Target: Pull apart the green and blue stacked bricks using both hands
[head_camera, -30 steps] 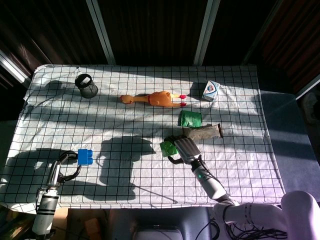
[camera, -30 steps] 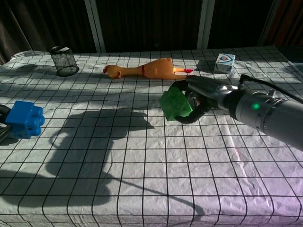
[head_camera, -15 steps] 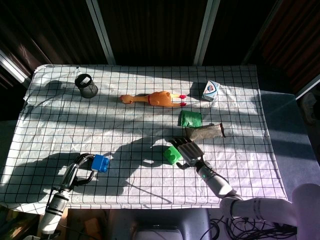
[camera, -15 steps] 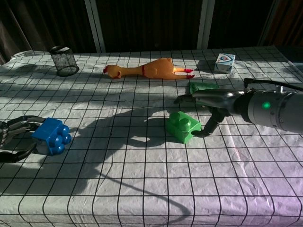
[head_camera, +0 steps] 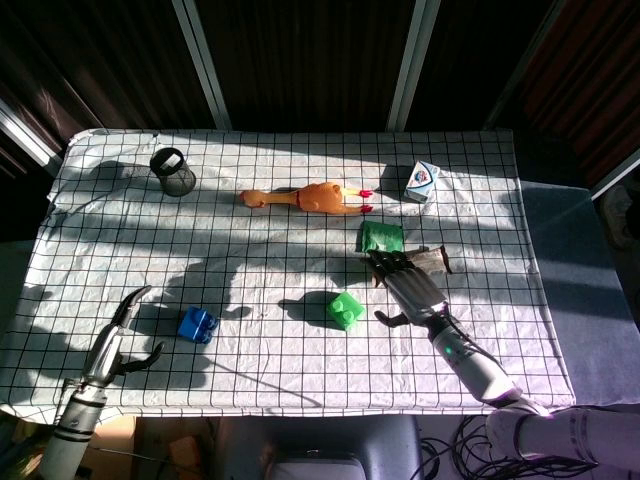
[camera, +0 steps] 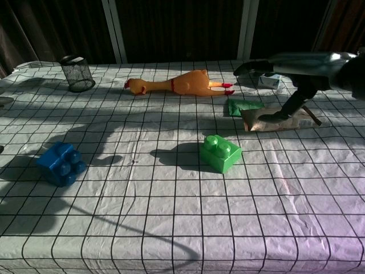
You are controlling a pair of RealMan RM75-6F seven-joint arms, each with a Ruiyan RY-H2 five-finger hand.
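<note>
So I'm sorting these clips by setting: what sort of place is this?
Probably a robot test bench, not a home: a table under a grid-lined cloth, scattered unrelated props like a rubber chicken and a mesh cup, and dark curtains behind it.

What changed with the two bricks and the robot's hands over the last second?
Both hands let go: the blue brick and green brick now lie on the tablecloth, apart. The left hand and right hand have drawn back, open. The rubber chicken and mesh cup stayed put.
</note>
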